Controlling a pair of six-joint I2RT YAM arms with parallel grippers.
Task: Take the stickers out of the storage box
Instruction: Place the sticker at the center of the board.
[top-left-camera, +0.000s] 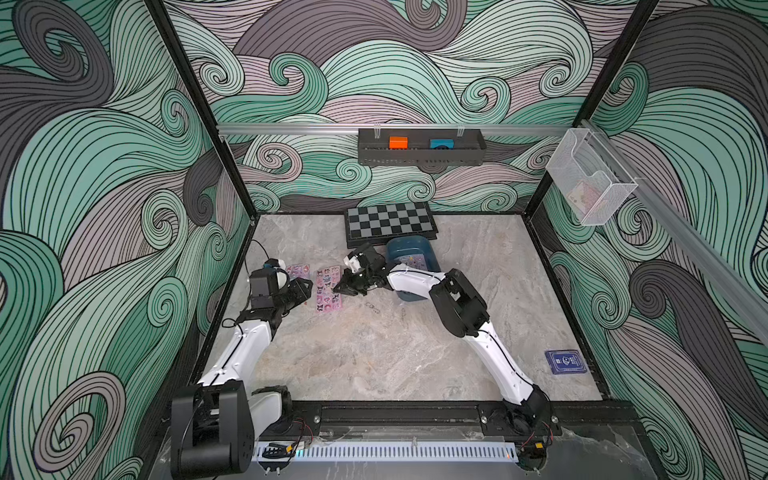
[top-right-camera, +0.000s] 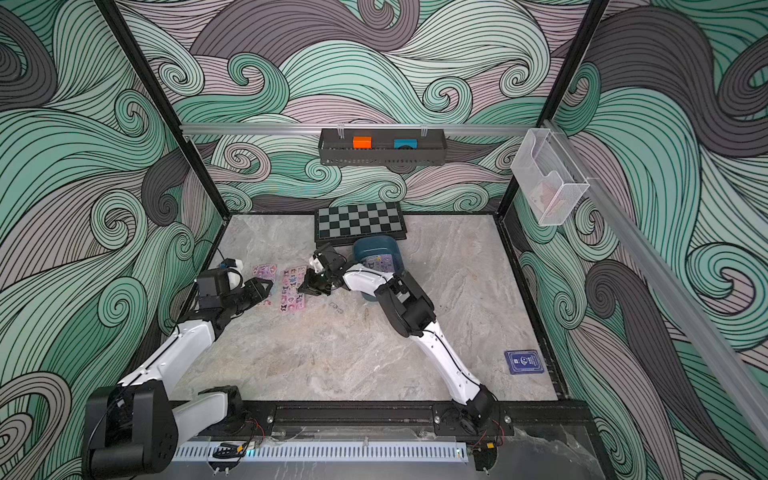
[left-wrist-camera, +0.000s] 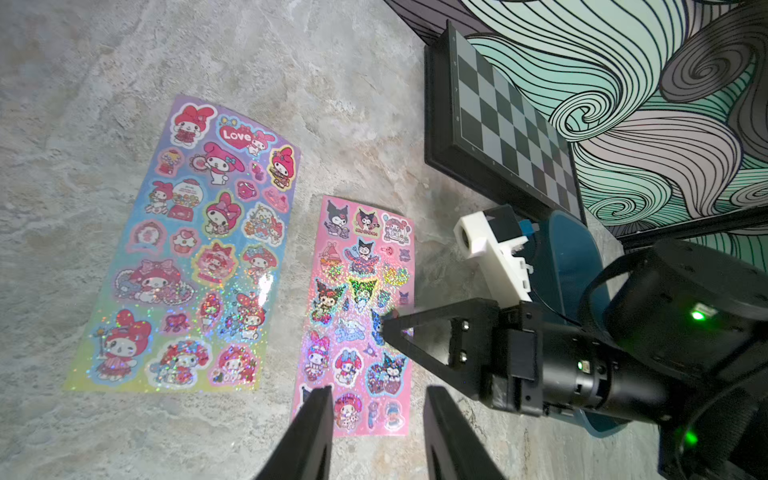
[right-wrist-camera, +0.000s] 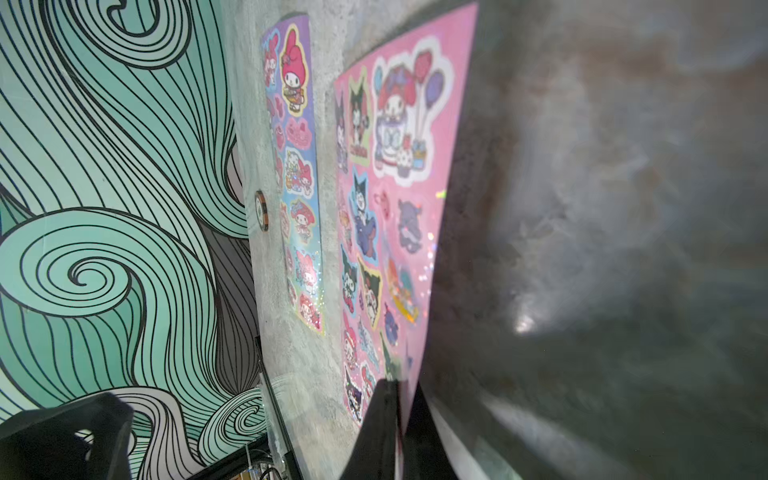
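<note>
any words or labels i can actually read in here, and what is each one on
"Love": white letters on a red heart sticker, on the purple-blue sticker sheet.
On the same sheet, tiny print on a gumball-machine sticker: too small to read.
On the pink sticker sheet, lettering under one character sticker: too blurred to read.
On the dark blue card box, white print: too small to read.
Nothing else is legible.

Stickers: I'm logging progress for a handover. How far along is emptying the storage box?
Done: one purple-blue sheet lies flat on the table. In hand: the right claw is shut on the edge of a pink sheet, already outside the storage box. Remaining: a further sheet shows inside the box, maybe more. The left claw is open, holding nothing.
</note>
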